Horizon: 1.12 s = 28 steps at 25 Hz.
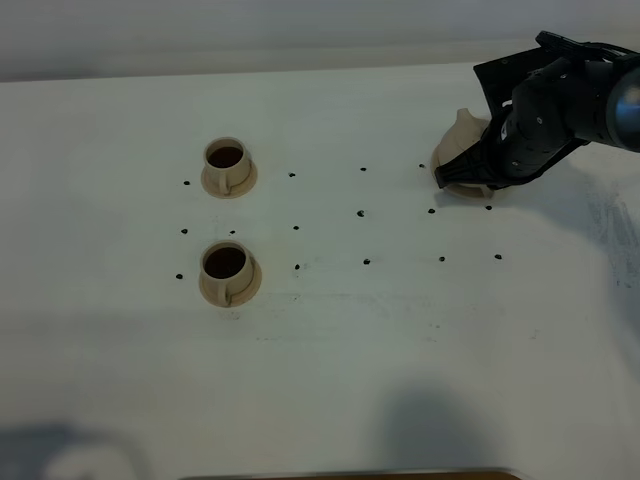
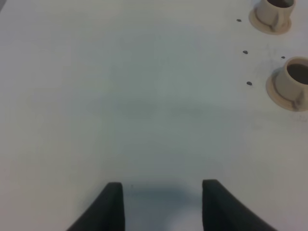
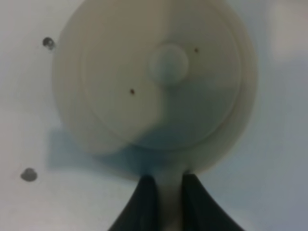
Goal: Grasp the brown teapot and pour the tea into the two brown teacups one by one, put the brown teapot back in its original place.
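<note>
While the right gripper [image 3: 167, 202] pinched the loop handle of the pale beige round-bodied teapot [image 3: 159, 82] at table's two o'clock, left gripper [image 2: 162, 202] spread, two dark-filled beige teacups [image 1: 228, 165] [image 1: 228, 272] at nine o'clock.

Teapot from straight above, handle between the fingers

The brown teapot [image 3: 159, 82] fills most of the view, its round lid and knob [image 3: 168, 64] blurred by closeness (two tiny dark specks sit on the lid). The right gripper [image 3: 168, 202] has its two dark fingers [image 3: 144, 204] closed narrowly around the pale loop handle [image 3: 168, 192]. Two dark dots [image 3: 29, 174] mark the white table [image 3: 279, 168] beside the pot.
</note>
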Each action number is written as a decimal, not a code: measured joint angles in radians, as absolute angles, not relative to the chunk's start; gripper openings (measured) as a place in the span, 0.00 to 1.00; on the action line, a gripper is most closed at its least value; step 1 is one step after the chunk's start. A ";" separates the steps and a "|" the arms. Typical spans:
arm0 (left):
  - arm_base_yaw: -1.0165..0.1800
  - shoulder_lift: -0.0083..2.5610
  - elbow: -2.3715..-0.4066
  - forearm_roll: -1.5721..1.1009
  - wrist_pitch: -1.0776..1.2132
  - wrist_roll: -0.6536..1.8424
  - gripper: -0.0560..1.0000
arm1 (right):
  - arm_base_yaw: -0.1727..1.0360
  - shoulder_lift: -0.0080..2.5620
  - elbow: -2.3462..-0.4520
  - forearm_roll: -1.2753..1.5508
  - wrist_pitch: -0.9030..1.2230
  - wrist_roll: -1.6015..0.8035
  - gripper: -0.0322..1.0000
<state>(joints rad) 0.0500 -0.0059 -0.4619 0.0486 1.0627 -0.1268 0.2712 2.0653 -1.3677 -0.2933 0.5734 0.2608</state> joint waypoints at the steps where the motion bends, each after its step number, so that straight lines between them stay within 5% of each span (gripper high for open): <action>1: 0.050 -0.006 -0.462 0.049 1.063 -0.127 0.47 | 0.270 2.066 -1.369 -0.293 0.573 0.261 0.12; 14: 0.050 -0.006 -0.462 0.049 1.063 -0.127 0.47 | 0.269 2.076 -1.411 -0.289 0.625 0.263 0.15; 22: 0.050 -0.006 -0.462 0.049 1.063 -0.126 0.47 | 0.269 2.077 -1.416 -0.291 0.664 0.284 0.50; 28: 0.050 -0.006 -0.462 0.049 1.063 -0.126 0.47 | 0.269 2.075 -1.416 -0.291 0.692 0.285 0.59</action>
